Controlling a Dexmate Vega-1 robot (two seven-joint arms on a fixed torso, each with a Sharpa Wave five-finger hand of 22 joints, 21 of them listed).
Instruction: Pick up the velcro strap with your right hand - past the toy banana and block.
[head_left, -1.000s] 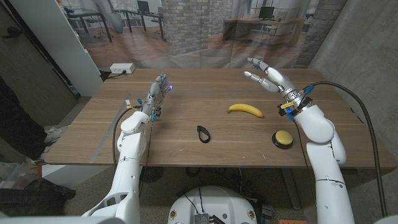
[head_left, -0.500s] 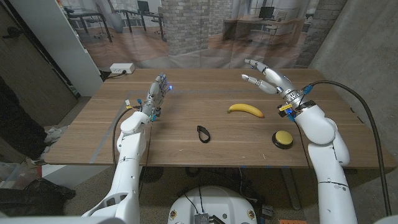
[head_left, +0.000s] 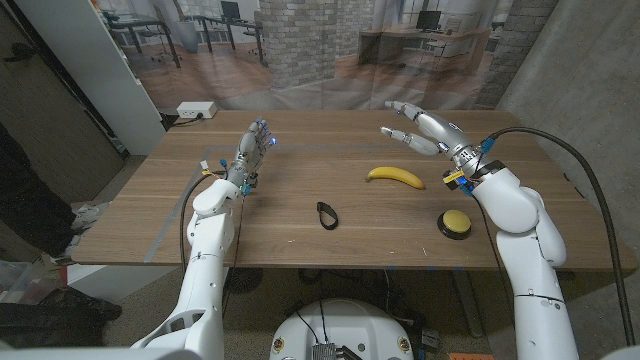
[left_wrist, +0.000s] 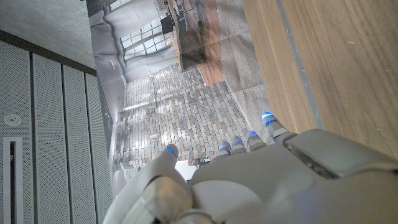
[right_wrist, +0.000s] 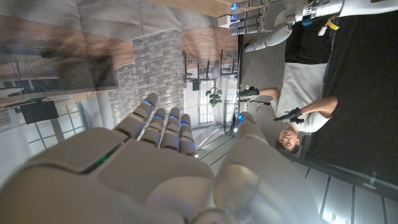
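Note:
A small black velcro strap (head_left: 327, 214) lies looped on the wooden table (head_left: 300, 170) near its middle. A yellow toy banana (head_left: 394, 176) lies to its right, and a round yellow block (head_left: 455, 222) sits nearer the front right. My right hand (head_left: 420, 128) hovers open above the table behind the banana, fingers spread and reaching toward the left; its back (right_wrist: 143, 168) shows in the right wrist view. My left hand (head_left: 250, 153) stands open at the table's left, fingers pointing to the back, holding nothing; its back (left_wrist: 267, 180) shows in the left wrist view.
A white power strip (head_left: 196, 109) lies on the table top at its far left corner. A person (right_wrist: 298, 118) holding controllers shows in the right wrist view. A printed backdrop hangs behind the table.
My right hand has shifted left and slightly lower, coming over the area behind the banana. The left hand and the objects have stayed put.

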